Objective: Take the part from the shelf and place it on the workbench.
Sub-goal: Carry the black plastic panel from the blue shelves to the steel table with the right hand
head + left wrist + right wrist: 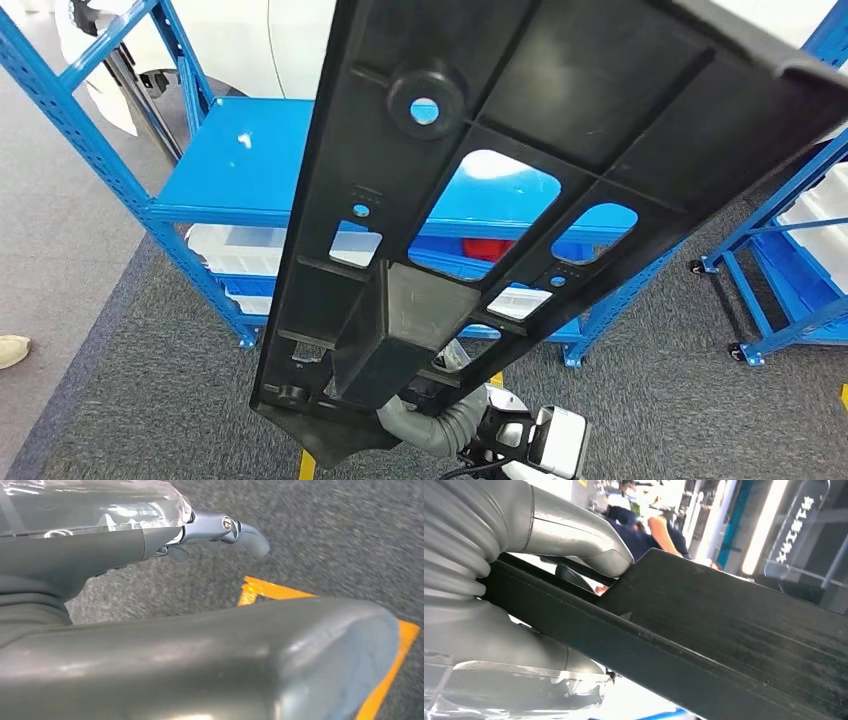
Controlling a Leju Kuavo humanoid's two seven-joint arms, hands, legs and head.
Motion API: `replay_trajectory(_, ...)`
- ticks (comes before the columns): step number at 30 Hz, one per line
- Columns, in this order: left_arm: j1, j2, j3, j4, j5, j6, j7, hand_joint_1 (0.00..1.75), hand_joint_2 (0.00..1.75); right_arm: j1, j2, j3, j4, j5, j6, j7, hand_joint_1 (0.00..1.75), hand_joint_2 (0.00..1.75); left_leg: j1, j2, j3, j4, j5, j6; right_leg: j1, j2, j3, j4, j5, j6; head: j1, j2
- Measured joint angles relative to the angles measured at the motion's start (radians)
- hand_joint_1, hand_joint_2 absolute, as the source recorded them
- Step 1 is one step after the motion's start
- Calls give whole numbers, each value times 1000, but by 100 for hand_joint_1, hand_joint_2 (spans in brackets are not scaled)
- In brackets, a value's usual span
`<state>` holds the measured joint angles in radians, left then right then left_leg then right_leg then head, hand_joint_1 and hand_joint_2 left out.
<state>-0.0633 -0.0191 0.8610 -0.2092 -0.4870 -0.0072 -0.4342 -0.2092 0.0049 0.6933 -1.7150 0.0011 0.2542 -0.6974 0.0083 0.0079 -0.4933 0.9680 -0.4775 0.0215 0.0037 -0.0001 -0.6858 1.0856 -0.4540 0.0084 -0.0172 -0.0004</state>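
The part (520,150) is a long black plastic panel with ribs, a round boss and several cut-out windows. It is lifted close in front of the head view and slants from lower left to upper right. My right hand (440,425) grips its lower end from beneath. In the right wrist view the grey thumb (574,535) presses on the panel's edge (734,645), with the other fingers under it. My left hand (165,645) hangs over the carpet, thumb and fingers (240,530) stretched out and holding nothing.
A blue shelf rack (240,150) stands ahead with white bins (235,250) and a red item (490,247) on its lower level. A second blue rack on castors (790,250) is at the right. Yellow tape (385,680) marks the grey carpet. A person in dark blue (634,530) stands nearby.
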Motion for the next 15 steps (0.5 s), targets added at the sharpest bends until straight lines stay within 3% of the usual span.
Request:
replay_trajectory(2,1,0,6,0,1,6,6,0,0,0,-5,1,2,0,2,0,175,175,-1,1,-35,2,28,3,-5,1,-27,129,-103,8,0,0)
replay_trajectory(3,2,0,9,0,2,9,10,0,0,0,-7,2,4,0,4,0,175,175,0,1,-53,4,41,2,-7,0,-32,184,-122,10,0,0)
replay_trajectory(4,4,0,11,0,2,11,12,0,0,0,-9,3,7,0,5,0,175,175,0,2,-72,7,53,0,-9,0,-24,214,-113,13,0,0)
replay_trajectory(5,5,-1,13,0,1,11,14,0,0,-1,-11,4,11,0,7,0,175,175,1,2,-93,12,65,-3,-11,0,-1,211,-87,15,0,0)
replay_trajectory(6,6,-3,14,0,1,12,15,0,0,-2,-12,5,15,0,9,0,175,175,2,2,-112,19,75,-6,-14,0,40,172,-58,16,0,0)
replay_trajectory(7,6,-4,15,0,0,12,15,0,0,-5,-12,6,19,0,10,0,175,175,2,2,-130,28,83,-10,-15,0,95,104,-48,16,0,0)
replay_trajectory(9,7,-6,16,0,-2,12,15,0,0,-11,-13,8,23,-1,12,0,175,175,1,0,-153,42,98,-20,-13,2,189,-34,-70,9,0,0)
replay_trajectory(10,7,-6,16,0,-4,11,14,0,0,-13,-13,9,25,-1,11,0,175,175,1,-1,-157,45,106,-27,-10,3,210,-71,-85,2,0,0)
replay_trajectory(12,8,-8,17,0,-8,8,13,0,0,-16,-14,10,29,-2,9,0,175,175,3,-2,-161,42,123,-40,-7,3,206,-81,-77,-16,0,0)
replay_trajectory(13,9,-9,17,0,-10,6,12,0,0,-17,-14,11,31,-1,7,0,175,175,5,-3,-165,47,115,-45,-8,1,198,-82,-66,-25,0,0)
replay_trajectory(14,10,-10,17,0,-12,5,10,0,0,-18,-14,12,33,-1,5,0,175,175,7,-4,-173,66,88,-50,-9,-1,189,-83,-54,-33,0,0)
replay_trajectory(15,11,-11,17,0,-14,5,9,0,0,-19,-14,14,34,-1,2,0,175,175,9,-4,-185,103,43,-53,-9,-3,176,-85,-41,-41,0,0)
